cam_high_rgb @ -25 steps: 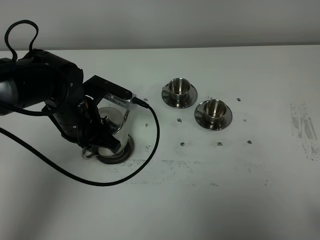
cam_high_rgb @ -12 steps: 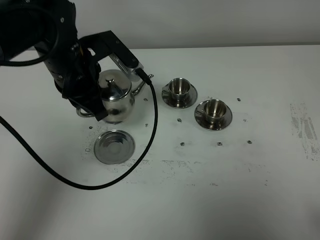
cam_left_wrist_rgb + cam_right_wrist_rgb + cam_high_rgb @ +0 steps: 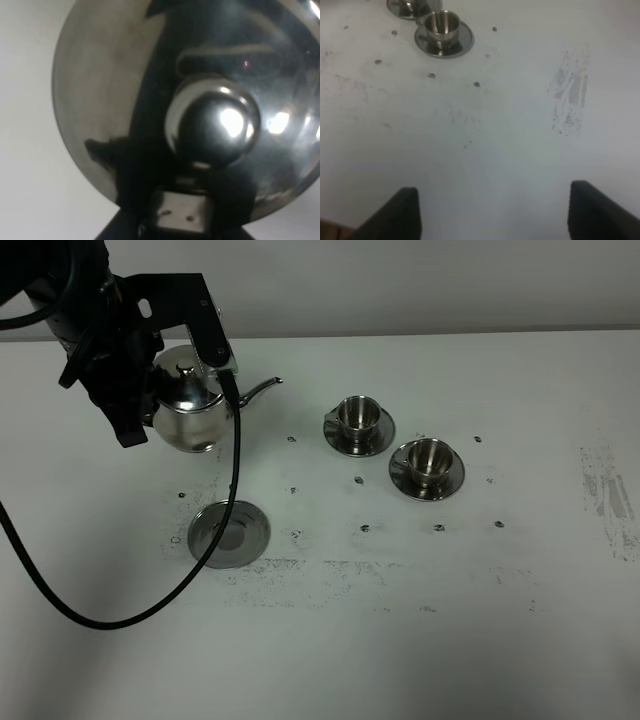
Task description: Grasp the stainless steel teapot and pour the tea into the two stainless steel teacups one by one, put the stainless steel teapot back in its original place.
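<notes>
The stainless steel teapot [image 3: 188, 410] hangs in the air at the back left, upright, its thin spout pointing right toward the cups. My left gripper [image 3: 138, 420] is shut on its handle side, and the black arm hides the handle. The left wrist view is filled by the domed lid and its knob [image 3: 212, 122]. The steel coaster [image 3: 229, 533], the original place, lies bare on the table below and in front of the pot. The two stainless steel teacups [image 3: 358, 417] [image 3: 428, 459] stand on saucers right of centre. The tea is hidden. My right gripper [image 3: 500, 215] is open over bare table.
A black cable [image 3: 232, 490] loops from the left arm down across the coaster and the table's left front. Small dark specks and scuff marks [image 3: 608, 495] dot the white table. The near cup [image 3: 440, 25] shows in the right wrist view, far from the fingers.
The left arm has lifted the teapot off the coaster and carried it up and toward the back left. The coaster now lies bare. The cups have not moved.
</notes>
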